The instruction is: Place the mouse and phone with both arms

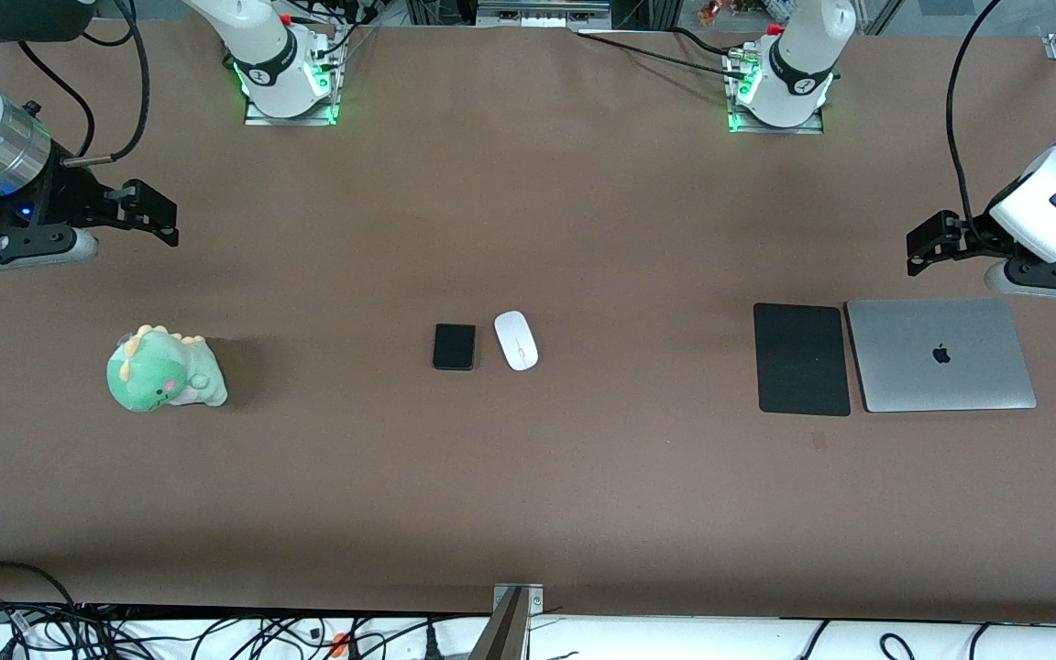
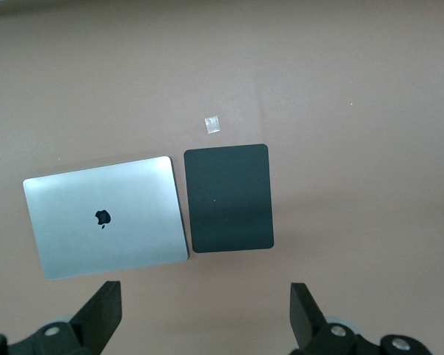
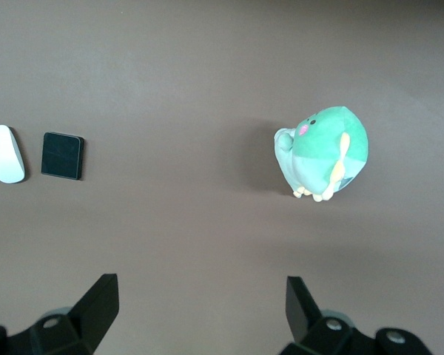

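Both sets of fingers are spread wide and empty on my end. The left gripper (image 1: 924,246) hangs over the mouse pad (image 1: 801,359) by the laptop (image 1: 940,355); the right gripper (image 1: 154,213) hangs over bare surface (image 1: 528,495) above the dinosaur plush (image 1: 164,369). The mouse (image 1: 516,339) and phone (image 1: 454,346) lie side by side mid-surface, long axes pointing roughly toward the bases. The mouse sits toward the left arm, the phone toward the right, so I'd split them that way.

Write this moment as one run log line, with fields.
phone: beside mouse, mid-table | left gripper: open, above mouse pad | right gripper: open, above plush dinosaur
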